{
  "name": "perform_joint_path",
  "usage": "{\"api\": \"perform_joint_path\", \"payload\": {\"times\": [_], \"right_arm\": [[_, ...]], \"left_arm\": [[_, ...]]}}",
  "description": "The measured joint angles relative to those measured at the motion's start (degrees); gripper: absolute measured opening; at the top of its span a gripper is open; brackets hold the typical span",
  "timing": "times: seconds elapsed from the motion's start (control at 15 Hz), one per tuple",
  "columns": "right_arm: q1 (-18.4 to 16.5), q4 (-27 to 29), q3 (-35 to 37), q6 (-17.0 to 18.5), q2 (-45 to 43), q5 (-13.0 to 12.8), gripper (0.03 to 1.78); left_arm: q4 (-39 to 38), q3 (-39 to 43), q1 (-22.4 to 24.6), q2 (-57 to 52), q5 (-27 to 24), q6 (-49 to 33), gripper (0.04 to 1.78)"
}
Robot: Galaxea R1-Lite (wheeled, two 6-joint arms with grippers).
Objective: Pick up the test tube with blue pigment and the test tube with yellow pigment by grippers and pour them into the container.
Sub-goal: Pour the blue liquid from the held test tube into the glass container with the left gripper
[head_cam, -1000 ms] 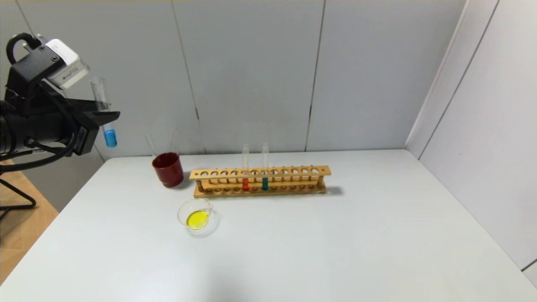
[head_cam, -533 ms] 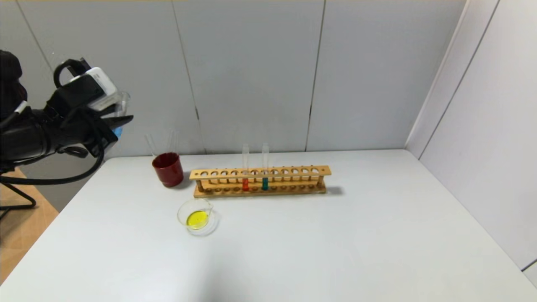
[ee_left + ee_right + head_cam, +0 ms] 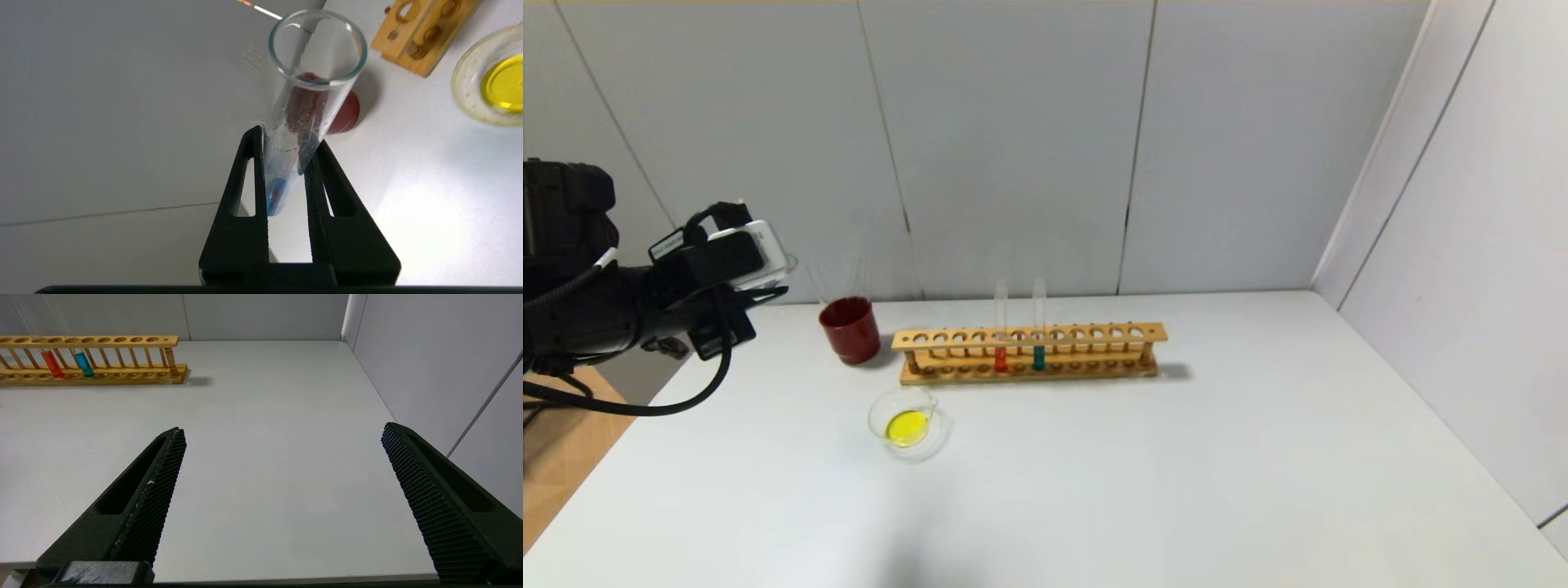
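Observation:
My left gripper [image 3: 765,291] hangs over the table's far left edge, left of the red cup. In the left wrist view this gripper [image 3: 286,139] is shut on the test tube with blue pigment [image 3: 302,102], which lies tilted with its open mouth pointing away and a little blue liquid at its bottom. The container [image 3: 907,420] is a low glass beaker holding yellow liquid, in front of the rack; it also shows in the left wrist view [image 3: 463,96]. No tube with yellow liquid is in view. My right gripper [image 3: 282,428] is open and empty, well above the table's near right part.
A wooden rack [image 3: 1029,351] holds an orange-red tube [image 3: 1001,359] and a teal-blue tube [image 3: 1038,357]. A dark red cup [image 3: 849,329] with faint empty clear tubes stands left of the rack. Grey walls close the back and right.
My left arm has come down and toward the table with the blue tube. The tube has tipped from upright to nearly level and is now mostly hidden behind the wrist.

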Motion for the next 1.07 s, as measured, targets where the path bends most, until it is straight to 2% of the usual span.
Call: {"api": "perform_joint_path", "payload": {"times": [0.73,1.07], "right_arm": [[0.00,0.00,0.00,0.00,0.00,0.02,1.75],[0.00,-0.02,0.00,0.02,0.00,0.02,1.75]], "left_arm": [[-0.37,-0.07,2.18,2.43,1.02,15.63,0.32],[-4.17,0.10,0.72,5.45,1.02,16.98,0.32]]}}
